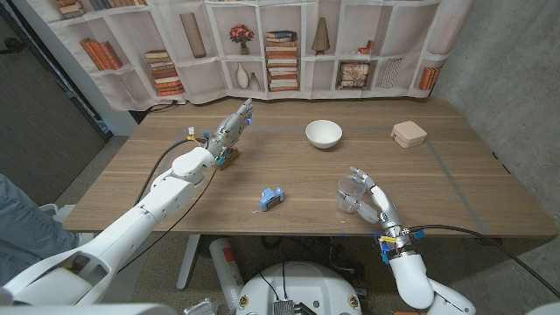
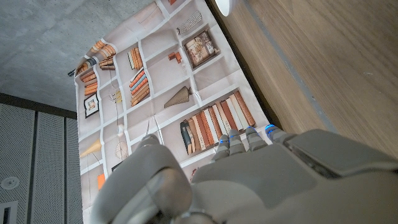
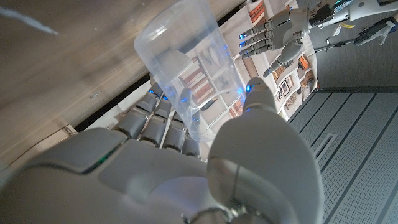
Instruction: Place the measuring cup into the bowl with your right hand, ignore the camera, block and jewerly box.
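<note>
Wooden table (image 1: 490,188), unlabelled measuring cup (image 1: 351,192)

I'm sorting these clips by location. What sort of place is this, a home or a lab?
Probably a lab staged as a home: the bookshelf is only a printed curtain, bare concrete shows beside it, and cabled robot arms work at a plain wooden table.

Right hand (image 1: 372,203) gripping, left hand (image 1: 233,129) open.
</note>
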Action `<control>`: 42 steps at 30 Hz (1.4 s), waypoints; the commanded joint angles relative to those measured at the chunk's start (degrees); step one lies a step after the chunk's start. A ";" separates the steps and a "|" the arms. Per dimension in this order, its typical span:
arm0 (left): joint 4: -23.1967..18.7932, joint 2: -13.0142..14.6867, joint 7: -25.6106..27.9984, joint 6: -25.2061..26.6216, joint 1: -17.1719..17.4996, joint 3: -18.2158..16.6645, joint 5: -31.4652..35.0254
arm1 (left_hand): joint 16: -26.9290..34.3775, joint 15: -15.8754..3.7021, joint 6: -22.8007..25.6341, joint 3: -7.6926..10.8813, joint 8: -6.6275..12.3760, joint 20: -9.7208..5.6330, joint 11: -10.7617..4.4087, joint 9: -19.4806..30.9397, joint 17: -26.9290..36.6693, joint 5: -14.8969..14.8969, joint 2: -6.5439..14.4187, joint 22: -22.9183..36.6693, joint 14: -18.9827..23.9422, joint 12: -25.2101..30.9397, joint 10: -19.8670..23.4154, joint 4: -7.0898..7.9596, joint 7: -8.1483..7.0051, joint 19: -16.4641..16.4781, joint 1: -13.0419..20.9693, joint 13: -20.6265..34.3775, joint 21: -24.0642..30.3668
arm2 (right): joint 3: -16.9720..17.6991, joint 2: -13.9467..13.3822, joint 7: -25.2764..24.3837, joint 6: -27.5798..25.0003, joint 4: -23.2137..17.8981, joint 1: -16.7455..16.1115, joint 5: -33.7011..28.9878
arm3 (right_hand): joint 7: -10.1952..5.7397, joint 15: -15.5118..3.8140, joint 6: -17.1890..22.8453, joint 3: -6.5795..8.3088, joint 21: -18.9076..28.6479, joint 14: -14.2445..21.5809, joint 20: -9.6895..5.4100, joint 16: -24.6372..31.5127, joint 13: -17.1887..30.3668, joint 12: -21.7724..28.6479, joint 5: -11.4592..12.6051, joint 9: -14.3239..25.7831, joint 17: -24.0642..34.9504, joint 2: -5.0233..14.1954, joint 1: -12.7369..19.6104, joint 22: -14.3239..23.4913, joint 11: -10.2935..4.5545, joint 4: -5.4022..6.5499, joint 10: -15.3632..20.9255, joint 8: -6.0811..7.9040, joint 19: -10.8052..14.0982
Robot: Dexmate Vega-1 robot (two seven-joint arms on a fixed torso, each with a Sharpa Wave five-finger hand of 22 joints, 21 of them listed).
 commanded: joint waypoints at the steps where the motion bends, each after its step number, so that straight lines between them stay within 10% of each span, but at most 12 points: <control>1: 1.59 -0.51 -0.75 0.42 -1.11 0.44 -0.05 | 0.00 0.00 -0.35 -0.16 -0.22 0.41 -0.21 0.23 0.22 0.15 0.54 0.22 0.35 -0.18 -0.35 0.08 -0.18 -1.69 0.17 0.15 -0.19 | 0.03 0.71 -0.50 0.40 0.42 0.30 0.41 | 0.03 -4.16 0.75 0.31 0.36 0.89 -1.83 0.31 0.10 0.43 -0.37 0.10 0.12 0.38 0.50 0.12 -0.14 -0.25 0.73 0.58 0.57; 42: 0.09 -0.15 -0.07 0.04 -0.35 -0.35 -0.53 | -0.01 0.09 -0.37 -0.58 -0.21 0.54 -0.02 0.24 0.24 0.14 0.81 0.25 0.43 -0.13 -0.25 0.07 -0.17 -1.72 0.32 0.15 -0.18 | 4.09 0.81 1.72 2.02 -2.83 -1.88 2.55 | -0.11 -5.10 2.83 0.67 0.32 3.83 -2.63 0.20 0.11 0.72 -1.68 0.12 0.22 1.47 1.98 0.13 -0.72 -0.18 3.26 0.28 2.20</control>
